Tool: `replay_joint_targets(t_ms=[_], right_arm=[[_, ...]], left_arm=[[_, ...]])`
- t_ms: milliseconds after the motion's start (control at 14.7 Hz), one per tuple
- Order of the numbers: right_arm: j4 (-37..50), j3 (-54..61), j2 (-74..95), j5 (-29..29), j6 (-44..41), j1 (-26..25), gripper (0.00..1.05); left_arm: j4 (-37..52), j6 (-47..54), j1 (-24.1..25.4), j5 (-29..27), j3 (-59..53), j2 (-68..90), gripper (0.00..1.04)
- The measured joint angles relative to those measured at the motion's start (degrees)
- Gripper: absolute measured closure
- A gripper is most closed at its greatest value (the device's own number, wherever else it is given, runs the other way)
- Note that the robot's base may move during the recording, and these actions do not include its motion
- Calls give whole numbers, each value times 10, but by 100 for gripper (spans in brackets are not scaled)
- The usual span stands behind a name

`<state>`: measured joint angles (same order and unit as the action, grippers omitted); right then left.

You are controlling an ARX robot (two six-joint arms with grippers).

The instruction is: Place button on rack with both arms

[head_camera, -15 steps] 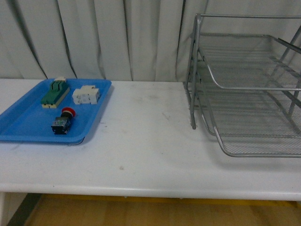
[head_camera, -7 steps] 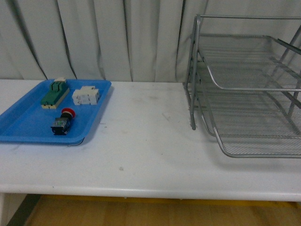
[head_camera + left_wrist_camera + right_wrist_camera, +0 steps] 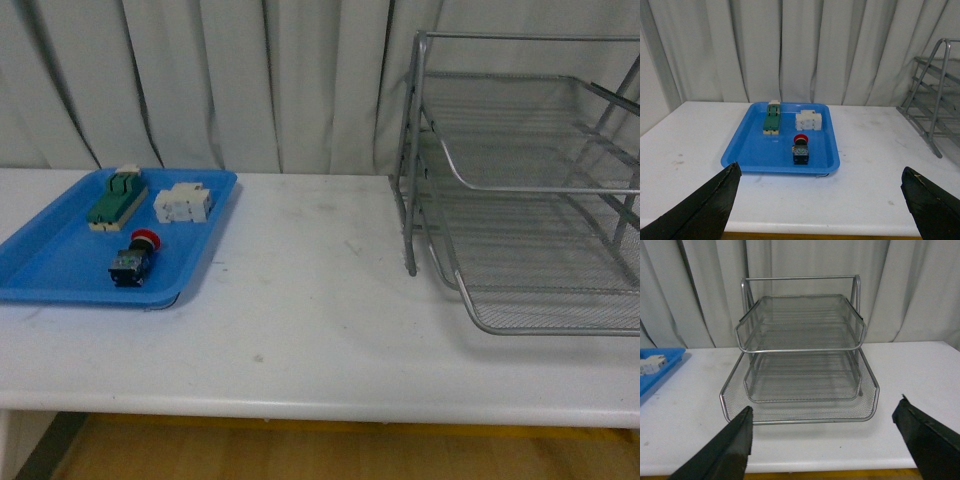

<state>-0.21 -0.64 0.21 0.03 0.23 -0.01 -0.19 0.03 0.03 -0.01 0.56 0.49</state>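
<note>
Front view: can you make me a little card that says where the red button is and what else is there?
Button: lying in the blue tray, red cap toward the curtain
Tray neighbours: green and cream switch, white block, both behind the button
Rack: on the table, right side, no button on it
Left claw: open, holding nothing
Right claw: open, holding nothing
Step done: none, button not yet lifted

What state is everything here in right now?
Red-capped black-and-blue push-button: lying in the tray, ungripped.
Flat blue plastic tray: resting on white table.
Silver wire-mesh two-tier rack: upright, tiers bare.
Left gripper: open, empty.
Right gripper: open, empty.
</note>
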Motion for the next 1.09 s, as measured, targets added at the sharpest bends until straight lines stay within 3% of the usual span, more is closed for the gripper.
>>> replay_joint_targets(t_ms=[68,136,204,272,408,476,612,816,1087], right_arm=[[0,0,0,0,0,0,8],[0,0,0,0,0,0,6],[0,0,0,0,0,0,7],[0,0,0,0,-1,0,6],[0,0,0,0,-1,0,6],[0,0,0,0,-1,0,6],[0,0,0,0,-1,0,6],[0,0,0,0,-1,0,6],[0,0,0,0,-1,0,6]], left_arm=[[0,0,0,0,0,0,7],[0,0,0,0,0,0,7],[-92,-46,-26,-56,32,33,7],[-109,-184,-36,-125,99,177,7],[73,-186,28,-61,115,348,7],[210,-147,30,-47,155,508,7],[317,-91,27,-24,287,756,7],[220,-40,-5,-18,501,1048,7],[126,-11,-8,-43,703,1216,7]])
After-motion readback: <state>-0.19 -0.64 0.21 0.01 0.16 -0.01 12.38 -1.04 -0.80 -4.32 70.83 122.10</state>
